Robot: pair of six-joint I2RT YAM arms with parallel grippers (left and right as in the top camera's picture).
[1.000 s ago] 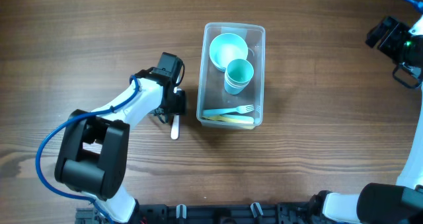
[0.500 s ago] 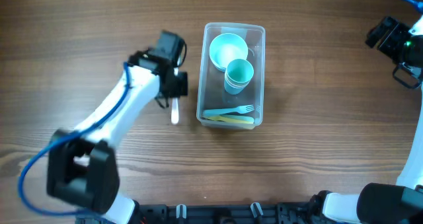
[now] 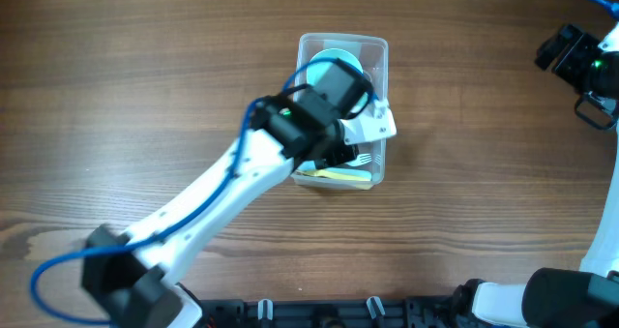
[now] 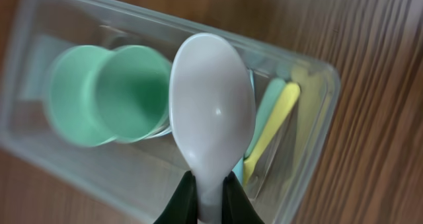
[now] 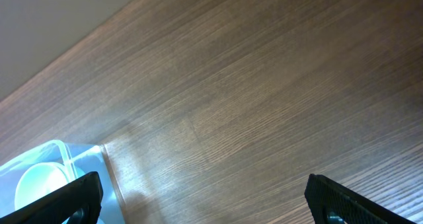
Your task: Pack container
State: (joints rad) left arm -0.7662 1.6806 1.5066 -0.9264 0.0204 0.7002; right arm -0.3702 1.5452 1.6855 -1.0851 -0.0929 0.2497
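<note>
Just changed: a second ago the left gripper [image 4: 208, 209] sat low on the wood beside the container, right at the white spoon; now the whole arm has swung across and the spoon is up off the table [image 3: 145, 76]
Left claw: clenched on the white spoon [image 4: 213, 108] by its handle, with the spoon's bowl pointing out ahead
Right claw: the right gripper [image 5: 201, 181] is parked at the far right edge, fingers spread wide, nothing between them
Container: the container [image 3: 375, 45] is mid-table, a touch right of centre, directly under the carried spoon
What it means: the pick is done and the carry is all but done; by my read only the drop into the bin is left for this piece
Count, containers: 1
Count, spoons: 1, in the air
Count, bowls: 1 pale green bowl [image 4: 73, 105] at the far end of the bin
Count, cups: 1 green cup [image 4: 139, 92] just beside the bowl; single or stacked, too blurred to tell
Count, cutlery in the bin: 3, with 1 blue fork [image 4: 263, 118] and 1 teal and 1 yellow utensil [image 4: 277, 118] lying alongside it
</note>
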